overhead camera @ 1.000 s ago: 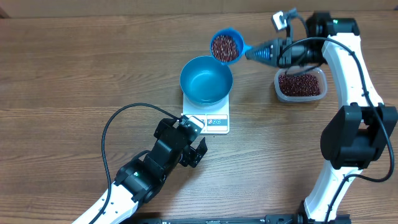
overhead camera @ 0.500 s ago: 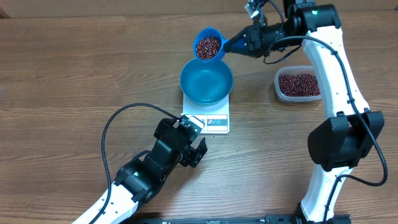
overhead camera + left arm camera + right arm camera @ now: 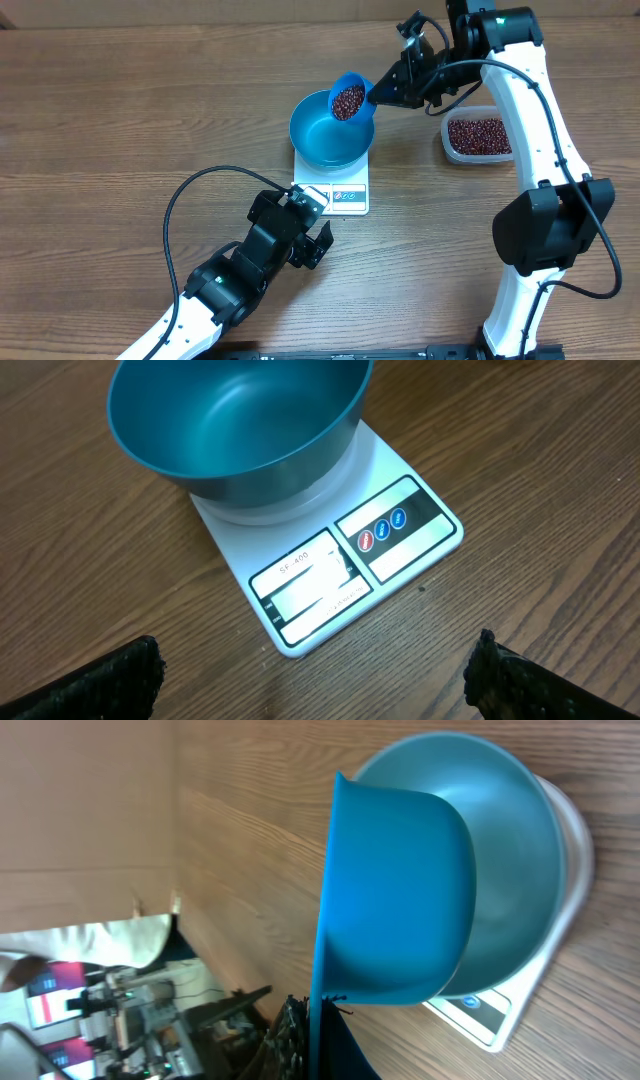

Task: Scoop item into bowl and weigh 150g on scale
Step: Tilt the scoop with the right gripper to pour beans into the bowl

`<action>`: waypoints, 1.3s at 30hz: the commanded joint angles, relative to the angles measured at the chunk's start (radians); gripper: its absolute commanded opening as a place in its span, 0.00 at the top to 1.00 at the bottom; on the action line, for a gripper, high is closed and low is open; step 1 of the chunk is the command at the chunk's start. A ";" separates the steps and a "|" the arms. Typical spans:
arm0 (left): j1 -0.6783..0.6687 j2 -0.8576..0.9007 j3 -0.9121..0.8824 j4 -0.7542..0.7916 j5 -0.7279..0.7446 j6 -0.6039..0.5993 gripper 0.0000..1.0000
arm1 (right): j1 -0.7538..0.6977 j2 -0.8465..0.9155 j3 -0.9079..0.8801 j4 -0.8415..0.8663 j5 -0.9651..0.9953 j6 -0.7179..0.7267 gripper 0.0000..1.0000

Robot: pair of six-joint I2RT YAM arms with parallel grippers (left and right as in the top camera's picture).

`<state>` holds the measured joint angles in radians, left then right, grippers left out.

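Beans (image 3: 348, 101), dark red-brown, fill the small blue scoop (image 3: 362, 84), which is tilted over the far rim of the teal bowl (image 3: 322, 138). The bowl stands on the white scale (image 3: 341, 196), and its inside shows bare blue. The right gripper (image 3: 383, 93) is clamped on the scoop handle, just beyond the scale. More beans lie in the clear tub (image 3: 447, 140), to the right of the scale. The left gripper (image 3: 318, 222) has its fingers wide apart, on the near side of the scale.
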<state>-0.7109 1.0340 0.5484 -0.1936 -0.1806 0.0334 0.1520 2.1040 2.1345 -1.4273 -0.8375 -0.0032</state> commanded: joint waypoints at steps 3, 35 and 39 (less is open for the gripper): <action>0.005 -0.008 -0.005 0.002 -0.010 0.011 0.00 | 0.054 0.000 0.034 -0.014 0.145 -0.004 0.96; 0.005 -0.008 -0.005 0.002 -0.010 0.012 0.00 | 0.288 0.000 0.034 0.053 0.669 0.060 0.96; 0.005 -0.008 -0.005 0.002 -0.010 0.011 0.00 | 0.297 0.000 0.034 0.053 0.683 0.060 0.96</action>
<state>-0.7109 1.0340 0.5484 -0.1936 -0.1806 0.0334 0.4397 2.1044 2.1345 -1.3804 -0.1825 0.0528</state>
